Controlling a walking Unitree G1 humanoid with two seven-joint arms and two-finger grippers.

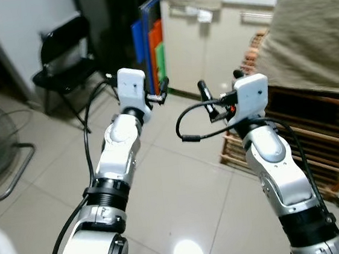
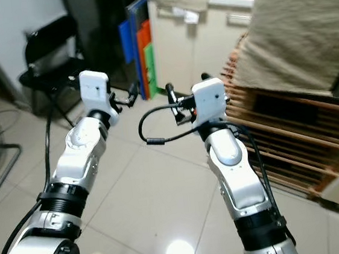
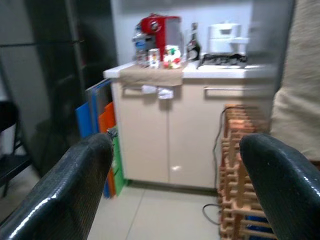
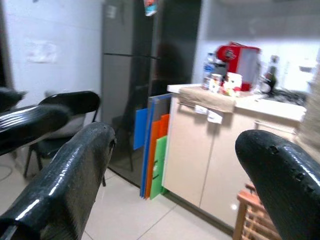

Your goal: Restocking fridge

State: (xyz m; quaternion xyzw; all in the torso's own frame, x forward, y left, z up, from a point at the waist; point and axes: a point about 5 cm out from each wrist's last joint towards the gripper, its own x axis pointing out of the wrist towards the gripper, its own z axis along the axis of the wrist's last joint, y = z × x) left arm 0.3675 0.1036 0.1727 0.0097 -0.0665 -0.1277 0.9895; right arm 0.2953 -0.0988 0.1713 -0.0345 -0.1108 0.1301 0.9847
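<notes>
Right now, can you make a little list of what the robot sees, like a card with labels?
place: kitchen with a pale tiled floor
left tool: raised, open, holding nothing
right tool: raised, open, holding nothing
fridge: tall, dark, doors shut
counter cabinet: beige, with a red coffee machine on top
beside cabinet: blue, orange and green boards standing upright
chair: black, by the wall

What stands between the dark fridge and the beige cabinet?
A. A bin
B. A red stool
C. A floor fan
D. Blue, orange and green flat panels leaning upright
D: blue, orange and green panels lean upright on the floor between the fridge and the beige cabinet.
</notes>
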